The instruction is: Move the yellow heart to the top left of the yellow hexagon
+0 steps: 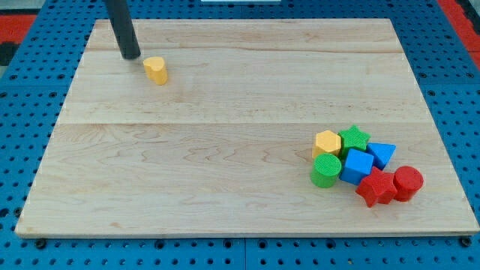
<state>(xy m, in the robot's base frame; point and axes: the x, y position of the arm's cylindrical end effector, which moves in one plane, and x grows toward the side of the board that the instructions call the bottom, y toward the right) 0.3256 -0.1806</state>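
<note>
The yellow heart (156, 70) lies near the view's top left of the wooden board (225, 150). My tip (130, 55) is just to the heart's upper left, a small gap apart from it. The yellow hexagon (327, 142) sits far off at the view's lower right, at the left edge of a cluster of blocks.
Packed around the hexagon are a green star (354, 137), a blue triangle (382, 153), a blue cube (357, 165), a green cylinder (325, 170), a red star (376, 187) and a red cylinder (408, 182). Blue pegboard surrounds the board.
</note>
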